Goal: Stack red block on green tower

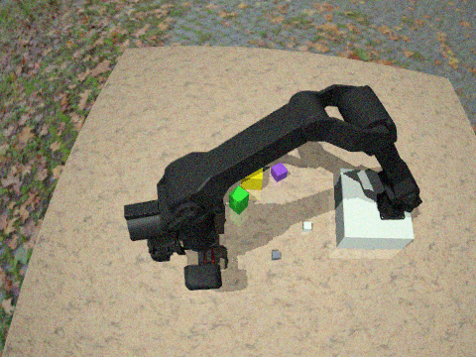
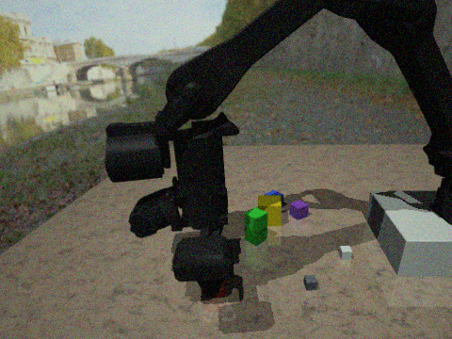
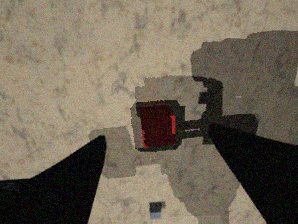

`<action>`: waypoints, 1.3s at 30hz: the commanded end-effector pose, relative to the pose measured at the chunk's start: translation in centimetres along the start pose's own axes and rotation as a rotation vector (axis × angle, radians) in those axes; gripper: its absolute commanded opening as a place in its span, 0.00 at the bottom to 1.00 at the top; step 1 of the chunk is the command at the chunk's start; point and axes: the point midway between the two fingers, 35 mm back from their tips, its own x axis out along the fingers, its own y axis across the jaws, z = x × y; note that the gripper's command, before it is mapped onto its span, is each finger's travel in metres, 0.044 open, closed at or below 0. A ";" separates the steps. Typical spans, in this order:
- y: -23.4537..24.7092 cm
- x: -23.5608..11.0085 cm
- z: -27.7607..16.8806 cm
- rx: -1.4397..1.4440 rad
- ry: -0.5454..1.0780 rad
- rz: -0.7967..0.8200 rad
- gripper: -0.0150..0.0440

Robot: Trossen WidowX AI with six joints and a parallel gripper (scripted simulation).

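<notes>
The red block (image 3: 156, 125) (image 2: 220, 292) lies on the sandy table (image 1: 149, 99), in the arm's shadow. Only a sliver of it shows in the top view (image 1: 208, 256). My gripper (image 3: 158, 134) (image 1: 210, 259) (image 2: 217, 288) is open and points straight down, low over the red block, with one finger on each side of it and not touching it in the wrist view. The green tower (image 1: 239, 199) (image 2: 255, 226) stands upright a short way behind and to the right of the gripper, clear of the fingers.
A yellow block (image 1: 254, 180) (image 2: 272, 209), a blue block (image 2: 274, 193) and a purple block (image 1: 279, 172) (image 2: 298, 209) sit close behind the tower. A small white cube (image 1: 307, 226) and a small grey cube (image 1: 276, 255) (image 3: 156, 207) lie to the right. The arm's white base box (image 1: 372, 223) stands far right.
</notes>
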 end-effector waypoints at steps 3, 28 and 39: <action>-0.1 1.2 -0.1 0.001 0.005 -0.004 1.00; -0.1 2.9 -0.2 0.001 0.005 -0.004 1.00; -0.1 2.9 -0.2 0.001 0.006 -0.001 0.60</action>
